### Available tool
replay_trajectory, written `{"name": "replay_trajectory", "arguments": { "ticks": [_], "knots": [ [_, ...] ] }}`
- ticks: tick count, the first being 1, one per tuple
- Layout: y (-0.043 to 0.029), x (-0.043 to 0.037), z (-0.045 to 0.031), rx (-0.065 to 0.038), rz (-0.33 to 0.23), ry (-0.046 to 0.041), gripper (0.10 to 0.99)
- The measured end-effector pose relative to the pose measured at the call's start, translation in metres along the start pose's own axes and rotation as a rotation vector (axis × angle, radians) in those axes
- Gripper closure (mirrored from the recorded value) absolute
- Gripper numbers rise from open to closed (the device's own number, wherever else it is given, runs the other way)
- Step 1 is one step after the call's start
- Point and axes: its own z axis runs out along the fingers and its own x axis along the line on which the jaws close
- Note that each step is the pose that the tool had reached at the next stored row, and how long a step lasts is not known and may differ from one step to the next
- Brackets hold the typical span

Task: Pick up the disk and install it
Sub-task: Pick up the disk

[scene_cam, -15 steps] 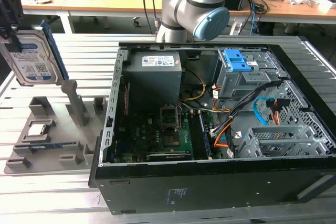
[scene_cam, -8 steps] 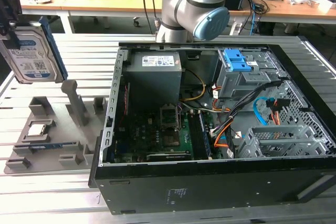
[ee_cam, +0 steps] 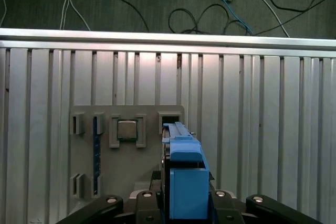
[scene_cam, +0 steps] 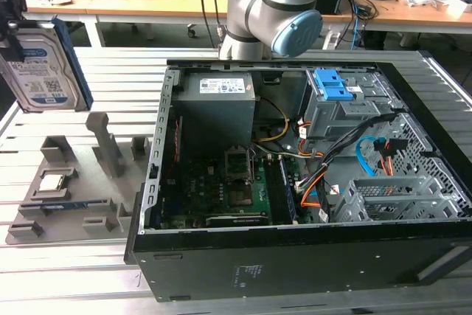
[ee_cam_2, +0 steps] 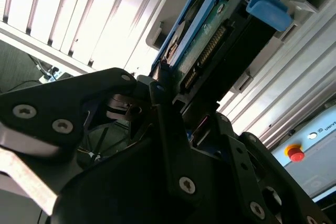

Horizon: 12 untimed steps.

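The disk, a silver hard drive with a white-and-blue label in a blue plastic frame, hangs upright in the air at the exterior view's far left, above the grey holder tray. My gripper is shut on its upper part. In the second wrist view the disk juts out from between the black fingers, connector edge showing. In the first wrist view the blue frame stands between the gripper and the tray below.
An open computer case lies to the exterior view's right of the tray, with a blue drive bay at its back. A small square chip and a blue memory stick rest in the tray. The arm's base stands behind the case.
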Motion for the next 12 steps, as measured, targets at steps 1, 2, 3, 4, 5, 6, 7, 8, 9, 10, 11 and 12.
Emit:
{"name": "replay_trajectory", "arguments": {
  "ticks": [1,2,3,4,5,6,7,8,9,10,11,12],
  "knots": [
    [0.0,0.0,-0.0017,0.0,0.0,0.0,0.722],
    [0.0001,-0.0001,-0.0032,0.0,0.0,0.0,0.722],
    [0.0002,-0.0001,-0.0057,0.0,0.0,0.0,0.722],
    [0.0002,-0.0002,-0.0077,0.0,0.0,0.0,0.722],
    [0.0003,-0.0003,-0.0104,0.0,0.0,0.0,0.722],
    [0.0004,-0.0004,-0.013,0.0,0.0,0.0,0.722],
    [0.0004,-0.0005,-0.0155,0.0,0.0,0.0,0.722],
    [0.0005,-0.0006,-0.0187,0.0,0.0,0.0,0.722],
    [0.0006,-0.0007,-0.0205,0.0,0.0,0.0,0.722],
    [0.0007,-0.0009,-0.0228,0.0,0.0,0.0,0.722],
    [0.0007,-0.001,-0.0261,0.0,0.0,0.0,0.722],
    [0.0008,-0.0011,-0.0278,0.0,0.0,0.0,0.722]
  ]
}}
